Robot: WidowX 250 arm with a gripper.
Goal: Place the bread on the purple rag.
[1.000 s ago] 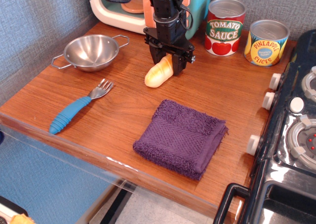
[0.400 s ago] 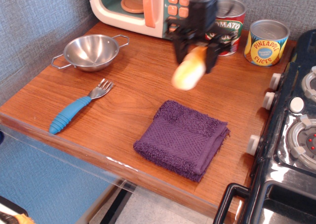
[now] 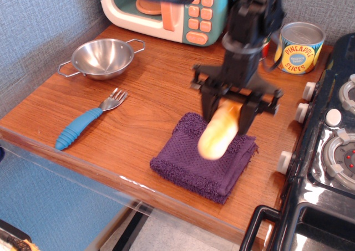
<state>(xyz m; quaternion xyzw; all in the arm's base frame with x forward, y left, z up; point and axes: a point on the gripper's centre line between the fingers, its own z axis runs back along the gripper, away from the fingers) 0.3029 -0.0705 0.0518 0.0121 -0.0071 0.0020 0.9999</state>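
Note:
My gripper (image 3: 229, 113) is shut on the bread (image 3: 217, 132), a pale yellow toy baguette with a golden-brown end. It holds the bread tilted, lower end toward the front, just above the purple rag (image 3: 188, 159). The rag is a dark purple folded terry cloth lying on the wooden counter near its front right. The bread and gripper cover the rag's middle and far part. I cannot tell whether the bread touches the rag.
A steel bowl (image 3: 103, 57) sits at the back left and a blue-handled fork (image 3: 84, 125) lies at the left. A toy microwave (image 3: 166, 10) and a pineapple can (image 3: 299, 47) stand at the back. A black stove (image 3: 327, 151) borders the right.
My gripper has lifted the bread off the counter near the microwave and carried it right and toward the front, then lowered it over the rag. The tomato sauce can is now hidden behind the arm.

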